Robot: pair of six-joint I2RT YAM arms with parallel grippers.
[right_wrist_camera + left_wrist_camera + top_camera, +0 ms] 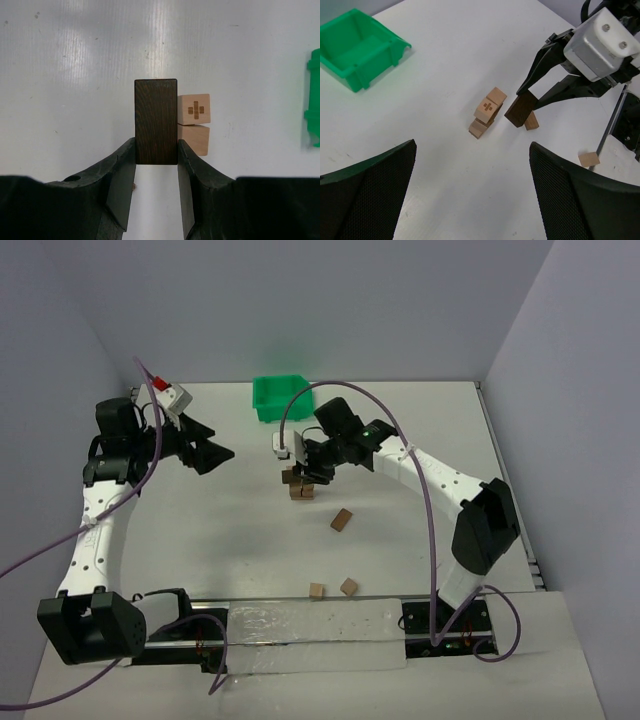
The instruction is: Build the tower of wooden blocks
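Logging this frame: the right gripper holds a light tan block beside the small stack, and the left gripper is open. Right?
Not quite. The block in the right gripper is dark brown, not light tan; the right wrist view shows it. It is held beside the small stack, and the left gripper is open.

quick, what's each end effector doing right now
Left end effector: open, empty.
Right end effector: closed on a dark brown block.
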